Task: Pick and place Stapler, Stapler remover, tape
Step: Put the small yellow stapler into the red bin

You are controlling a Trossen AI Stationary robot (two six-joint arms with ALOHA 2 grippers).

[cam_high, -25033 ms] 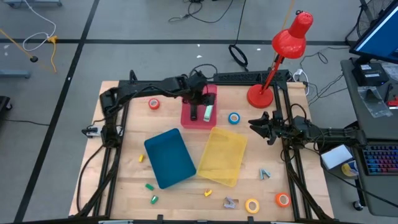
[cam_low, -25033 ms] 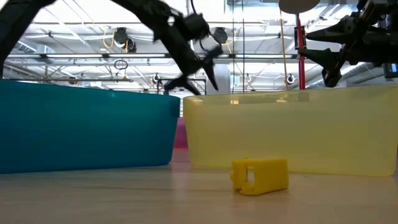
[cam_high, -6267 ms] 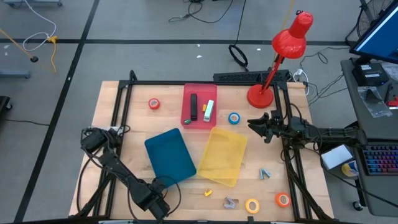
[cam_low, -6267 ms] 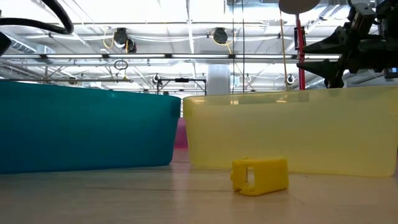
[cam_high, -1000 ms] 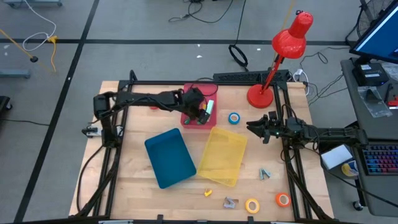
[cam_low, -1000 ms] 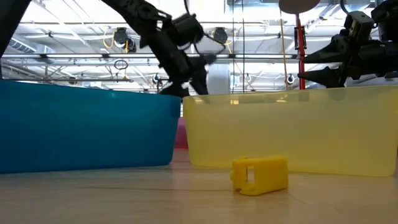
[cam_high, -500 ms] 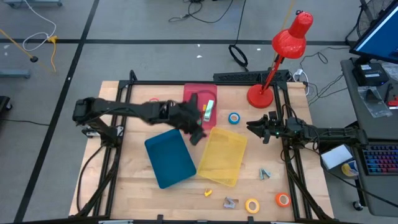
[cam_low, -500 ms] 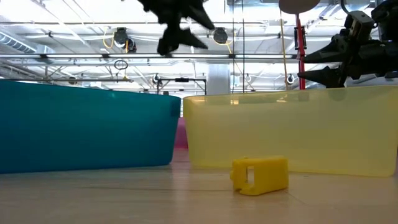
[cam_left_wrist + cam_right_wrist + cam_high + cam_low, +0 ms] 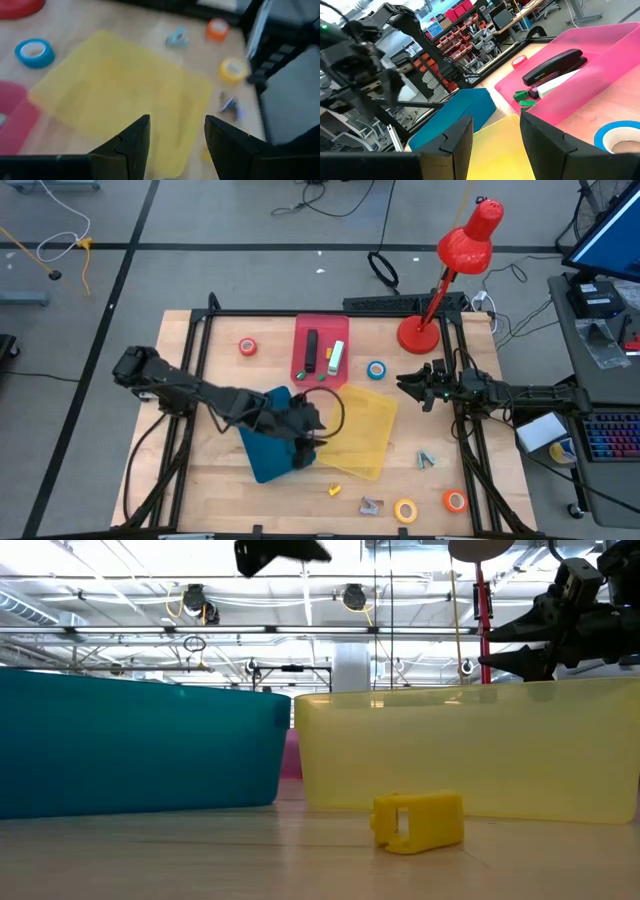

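Observation:
My left gripper [image 9: 316, 432] hangs open and holds nothing, high over the seam between the blue tray [image 9: 262, 442] and the yellow tray [image 9: 362, 430]; its wrist view looks down on the yellow tray [image 9: 125, 95]. A black stapler [image 9: 311, 352] and a white stapler [image 9: 335, 358] lie in the pink tray [image 9: 300, 330]. Tape rolls lie flat on the table: red [image 9: 247, 347], blue [image 9: 376, 370], yellow [image 9: 405, 510], orange [image 9: 455, 501]. Two stapler removers [image 9: 426, 459] [image 9: 371, 505] lie near the front right. My right gripper [image 9: 405, 385] waits open, level, at the table's right.
A red desk lamp [image 9: 420, 332] stands at the far right. Green bits [image 9: 522, 97] lie at the pink tray's near end. A small yellow block [image 9: 418, 820] sits on the wood before the yellow tray. A black frame [image 9: 190, 380] borders the table.
My left gripper has swung from over the pink tray's near end toward the table's near edge, rising and rolling as it went; it now hangs over the blue and yellow trays, still open. The right arm has kept still.

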